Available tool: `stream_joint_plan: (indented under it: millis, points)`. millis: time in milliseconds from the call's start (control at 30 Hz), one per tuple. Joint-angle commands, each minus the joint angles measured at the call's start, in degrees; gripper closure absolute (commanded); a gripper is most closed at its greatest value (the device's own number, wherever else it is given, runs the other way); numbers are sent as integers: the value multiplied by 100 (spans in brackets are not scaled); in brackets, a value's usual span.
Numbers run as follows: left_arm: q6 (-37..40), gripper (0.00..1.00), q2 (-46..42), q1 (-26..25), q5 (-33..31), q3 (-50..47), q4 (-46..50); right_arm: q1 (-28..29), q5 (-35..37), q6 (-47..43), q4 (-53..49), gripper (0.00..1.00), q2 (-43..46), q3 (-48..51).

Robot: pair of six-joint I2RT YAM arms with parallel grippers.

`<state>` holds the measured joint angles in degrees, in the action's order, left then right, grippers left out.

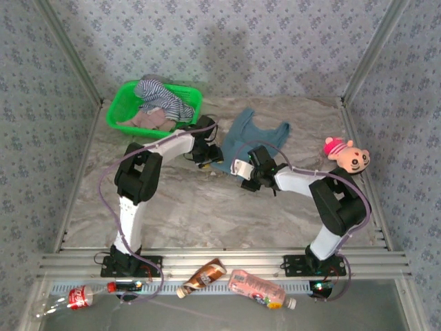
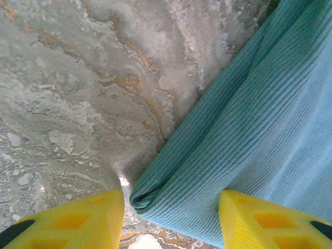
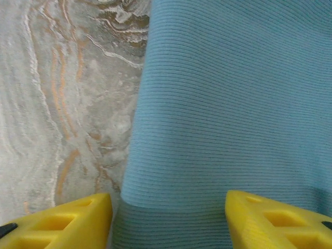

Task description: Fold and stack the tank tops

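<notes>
A: Teal tank top, position?
B: Flat on the surface, mid-width, toward the far edge, straps pointing to the far edge.
A: Left gripper?
B: At the top's left side. Its yellow fingers stand wide apart, with a folded fabric edge lying between them, not pinched.
A: Right gripper?
B: Over the top's near end. Jaws wide; ribbed fabric fills the gap, and the cloth's left edge is just inside the left finger.
A: Others?
B: Striped tank top and pink tank top are heaped in the green basket at the far left corner. Plush toy by the right edge.
</notes>
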<state>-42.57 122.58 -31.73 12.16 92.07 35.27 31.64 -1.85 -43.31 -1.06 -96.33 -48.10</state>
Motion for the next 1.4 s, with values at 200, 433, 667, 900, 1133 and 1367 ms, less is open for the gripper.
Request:
stream_joint_plan:
  millis: [200, 433, 667, 900, 1133, 1367]
  points:
    - [-76, 65, 208, 2, 82, 25, -92, 9, 204, -527, -144, 58, -337, -135]
    - [99, 88, 165, 14, 23, 288, 238, 99, 319, -531, -260, 80, -336, -140]
    - [470, 100, -135, 74, -52, 358, 939, 256, 128, -216, -652, 94, -6, -191]
    - [743, 100, -666, 179, -8, 49, 1454, 744, -195, 357, -1342, 99, 467, -182]
    - [993, 100, -1517, 204, 107, -607, 2348, 1477, -1088, 1542, -2062, 100, 1124, -321]
    - [983, 100, -2529, 268, -116, -987, 3335, 2217, -1787, 2550, -2314, 100, 1307, -694]
